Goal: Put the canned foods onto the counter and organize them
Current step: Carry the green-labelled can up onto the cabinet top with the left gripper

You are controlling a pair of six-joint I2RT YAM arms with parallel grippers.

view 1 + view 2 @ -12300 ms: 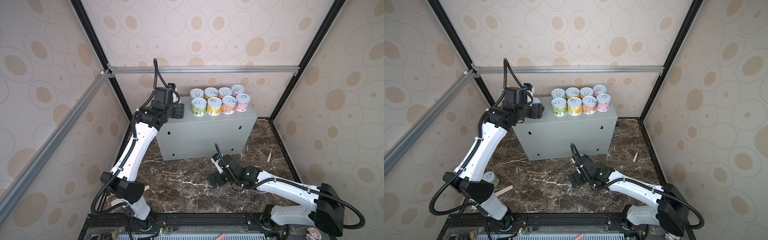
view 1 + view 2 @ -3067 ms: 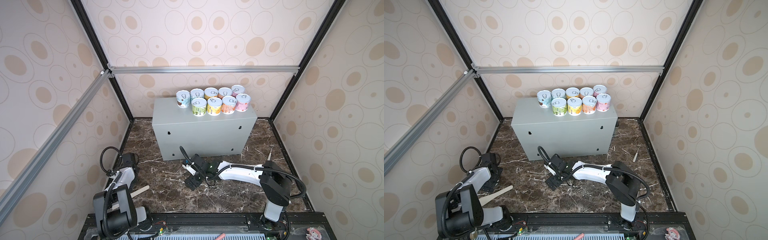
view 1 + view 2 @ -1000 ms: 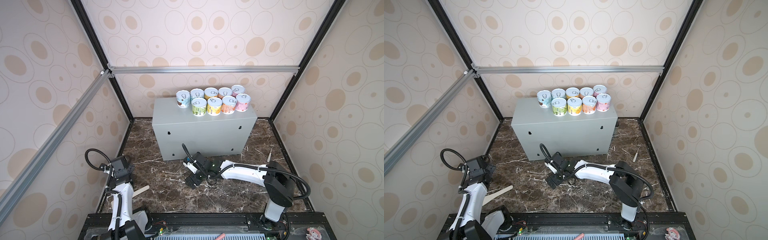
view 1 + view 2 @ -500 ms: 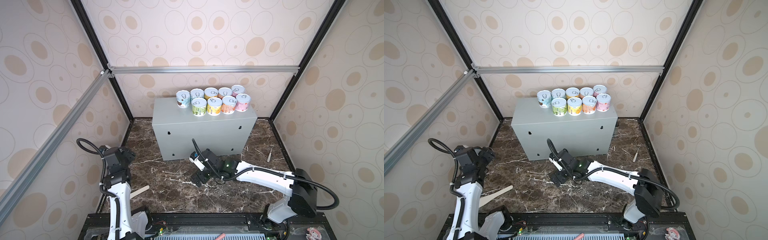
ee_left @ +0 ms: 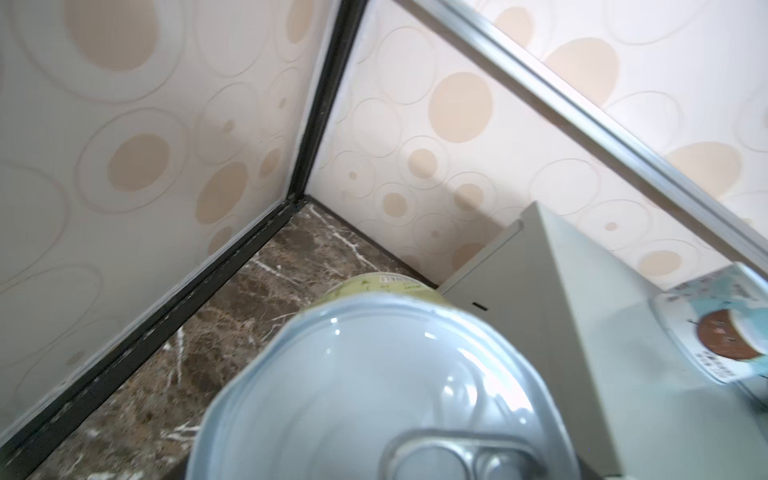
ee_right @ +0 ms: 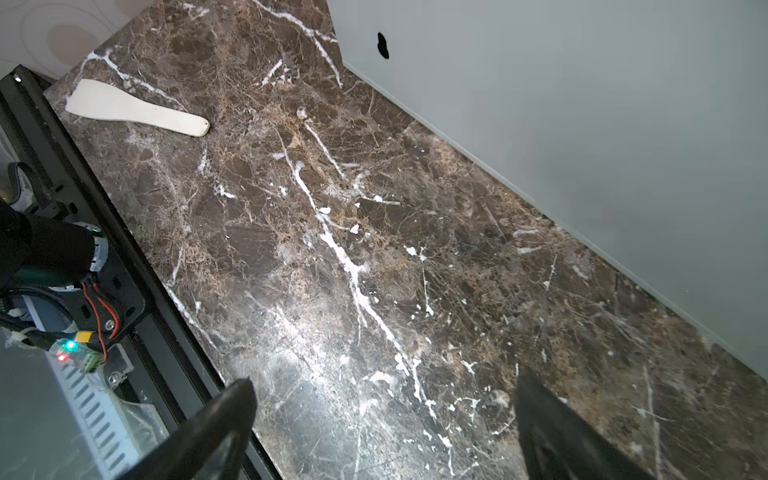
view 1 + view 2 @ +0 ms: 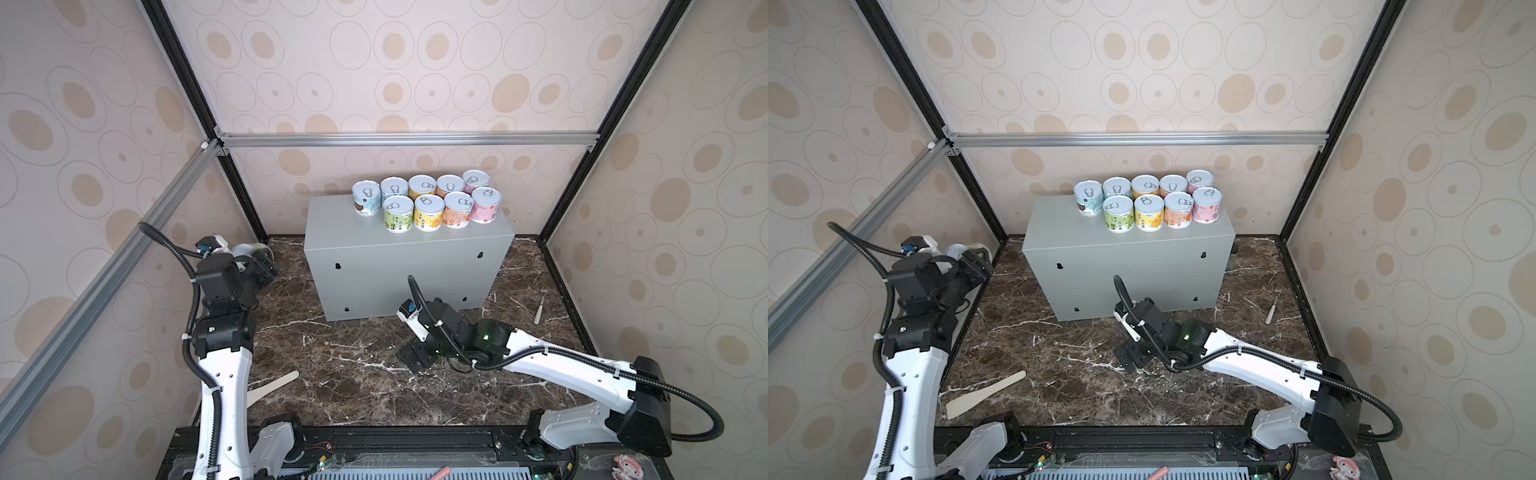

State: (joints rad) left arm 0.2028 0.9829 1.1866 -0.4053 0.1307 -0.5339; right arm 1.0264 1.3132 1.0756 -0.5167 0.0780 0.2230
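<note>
Nearest us, a wooden spatula (image 7: pixel 985 394) lies on the marble floor (image 7: pixel 1079 386) by its front left corner. Further in, our right pincer (image 6: pixel 382 399) hangs low over the floor, spread wide and empty. Our left pincer (image 7: pixel 252 258) is clamped on a green-labelled tin (image 5: pixel 386 374) near the floor's far left corner. Beyond, we count nine tins (image 7: pixel 429 212) upright in two rows on the grey surface (image 7: pixel 340 224), along its far edge toward the right corner.

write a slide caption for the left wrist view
Silver-lidded green can fills the foreground, the grey counter and its pale teal can just beyond.
</note>
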